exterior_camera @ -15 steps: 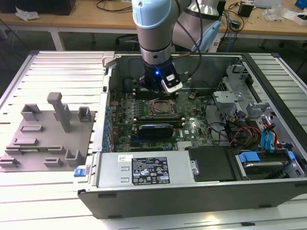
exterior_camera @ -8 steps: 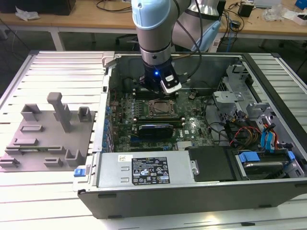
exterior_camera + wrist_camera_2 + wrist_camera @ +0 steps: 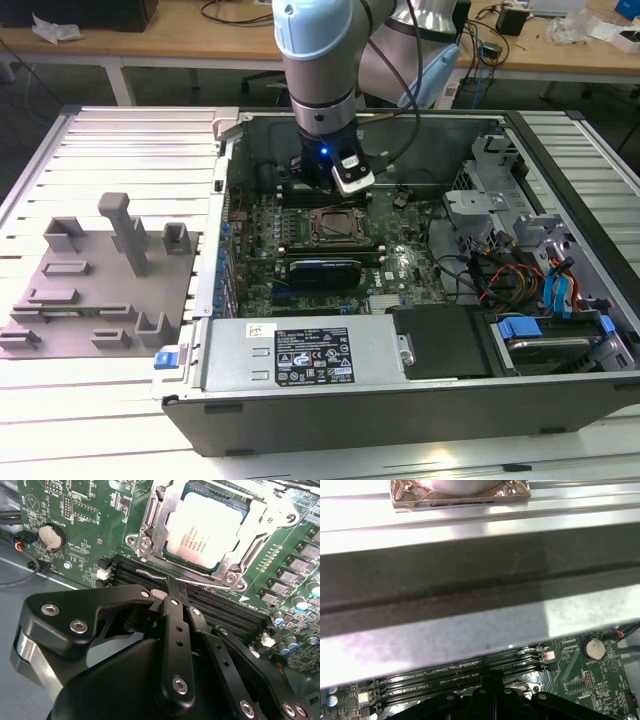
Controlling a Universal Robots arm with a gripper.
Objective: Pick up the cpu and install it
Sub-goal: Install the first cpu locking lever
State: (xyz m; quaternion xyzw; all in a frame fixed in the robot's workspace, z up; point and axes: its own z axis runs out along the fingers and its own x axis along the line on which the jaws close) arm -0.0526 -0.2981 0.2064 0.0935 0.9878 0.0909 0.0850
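Seeing the cpu (image 3: 206,526) seated in its socket | our gripper (image 3: 172,597) at its 6 o'clock, jaws closed, holding nothing | we judge it light, rigid, fragile; grip by edges.

We see a silvery-grey cpu (image 3: 207,522), green motherboard (image 3: 95,510), black hand (image 3: 172,597), grey tray (image 3: 95,290), blue clips (image 3: 520,326).

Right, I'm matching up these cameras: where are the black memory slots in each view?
Exterior view: memory slots beside the socket, under the arm.
Second wrist view: slots between pincer and socket.
First wrist view: slots between pincer and case wall.
Shared landmark: the pincer.
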